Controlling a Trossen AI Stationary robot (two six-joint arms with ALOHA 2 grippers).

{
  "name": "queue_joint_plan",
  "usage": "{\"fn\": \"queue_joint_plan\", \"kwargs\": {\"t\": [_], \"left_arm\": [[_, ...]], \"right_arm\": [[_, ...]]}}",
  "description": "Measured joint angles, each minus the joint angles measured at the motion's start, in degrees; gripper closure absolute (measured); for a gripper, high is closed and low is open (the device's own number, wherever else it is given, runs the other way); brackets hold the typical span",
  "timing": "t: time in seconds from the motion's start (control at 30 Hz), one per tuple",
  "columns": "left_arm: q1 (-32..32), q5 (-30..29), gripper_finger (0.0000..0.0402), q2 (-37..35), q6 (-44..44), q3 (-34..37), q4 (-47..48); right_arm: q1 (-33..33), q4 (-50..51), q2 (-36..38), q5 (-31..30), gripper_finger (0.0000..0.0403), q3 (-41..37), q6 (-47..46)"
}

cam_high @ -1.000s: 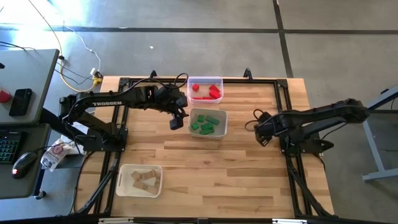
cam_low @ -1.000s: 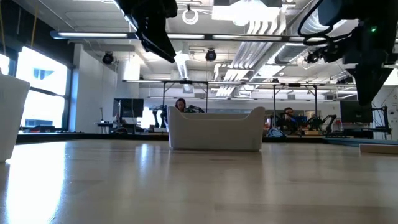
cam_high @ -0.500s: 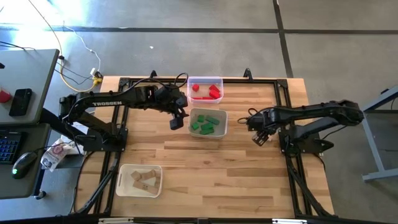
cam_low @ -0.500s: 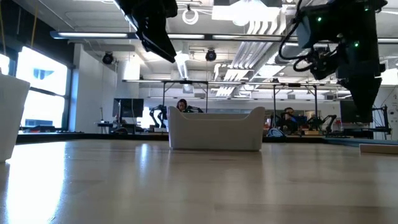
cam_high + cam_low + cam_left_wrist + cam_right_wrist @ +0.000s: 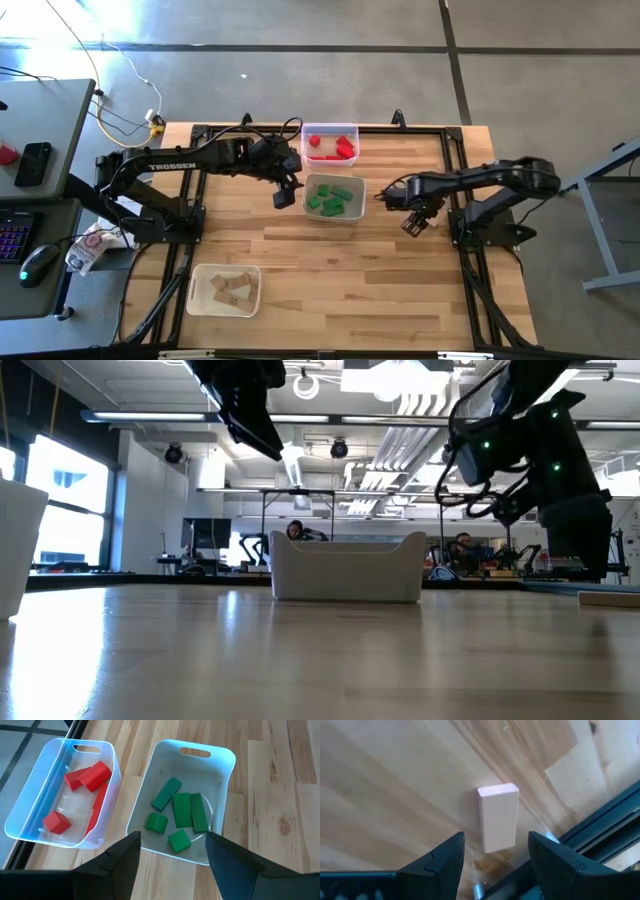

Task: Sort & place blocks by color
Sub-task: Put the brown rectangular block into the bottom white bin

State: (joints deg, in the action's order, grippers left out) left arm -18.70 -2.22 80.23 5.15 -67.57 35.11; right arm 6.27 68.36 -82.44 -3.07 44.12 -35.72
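Red blocks [image 5: 82, 777] lie in a clear tray [image 5: 330, 143] at the far edge. Green blocks [image 5: 181, 815] lie in a white tray [image 5: 335, 197] just nearer, and plain wood blocks [image 5: 232, 290] lie in a tray at the near left. One plain wood bar [image 5: 498, 817] lies flat on the table beside the right frame rail. My right gripper [image 5: 496, 870] is open above it, a finger off to either side, touching nothing; it also shows in the high view [image 5: 412, 222]. My left gripper [image 5: 283, 195] hangs open and empty just left of the green tray.
A black frame rail [image 5: 600, 827] runs close beside the wood bar. The white tray stands in the middle of the low view [image 5: 347, 568]. Bare tabletop [image 5: 350, 270] lies between the trays and the near edge.
My right arm has brought its gripper lower over the table. My left arm has kept still.
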Motion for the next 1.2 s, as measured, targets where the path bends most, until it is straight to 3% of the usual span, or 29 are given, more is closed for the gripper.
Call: {"fn": "queue_joint_plan", "kwargs": {"t": [0.67,0.97,1.2], "left_arm": [[0.0,0.0,0.0192,0.0,0.0,0.0,0.0],[0.0,0.0,0.0192,0.0,0.0,0.0,0.0],[0.0,0.0,0.0192,0.0,0.0,0.0,0.2]], "right_arm": [[6.6,-2.9,-12.0,2.5,0.0204,0.0,4.9],[7.0,-4.0,-12.6,2.9,0.0298,0.0,4.7],[7.0,-3.6,-12.4,3.1,0.0329,0.2,4.7]]}}
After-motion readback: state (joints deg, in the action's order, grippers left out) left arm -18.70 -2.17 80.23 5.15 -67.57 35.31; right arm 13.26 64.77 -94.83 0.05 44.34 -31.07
